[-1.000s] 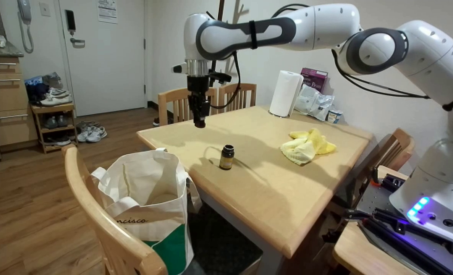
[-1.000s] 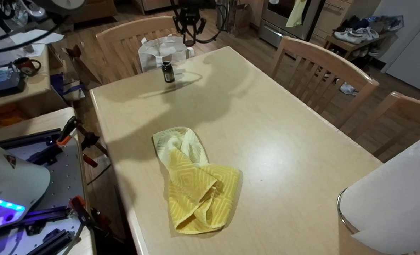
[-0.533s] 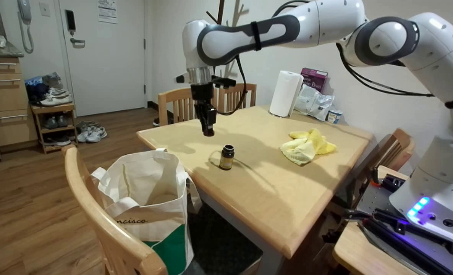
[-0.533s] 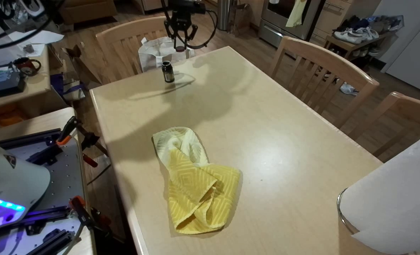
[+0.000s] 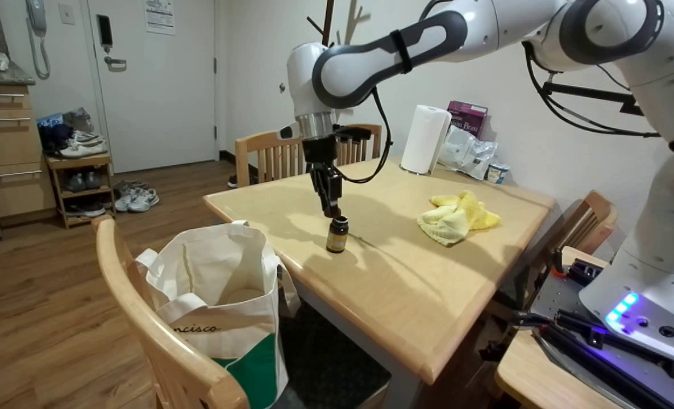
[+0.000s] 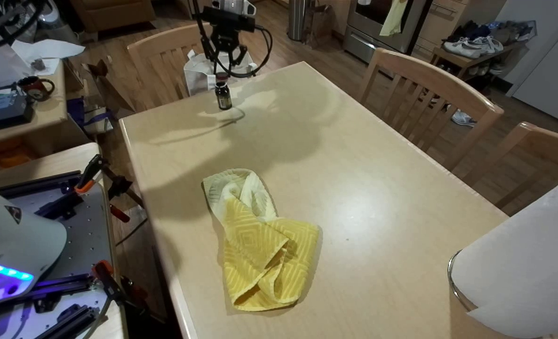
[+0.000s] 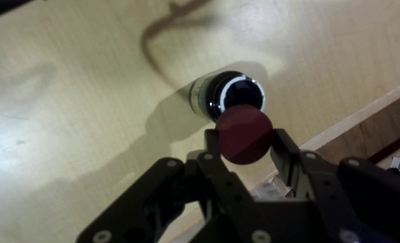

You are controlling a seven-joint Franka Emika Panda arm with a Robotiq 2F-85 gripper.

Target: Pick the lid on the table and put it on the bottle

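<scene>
Jaws clasp one red lid [image 7: 244, 135] above one bottle [image 5: 337, 236].

White glare [image 6: 361, 214] and soft shadows [image 6: 269, 146] lie across the pale rectangular wooden table [image 6: 378, 273], the wrist view slightly blurred.

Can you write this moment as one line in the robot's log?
gripper: holding red lid | lid: close above bottle, not seated, contact unclear | bottle: upright, open, on table | yellow cloth: crumpled on table
</scene>
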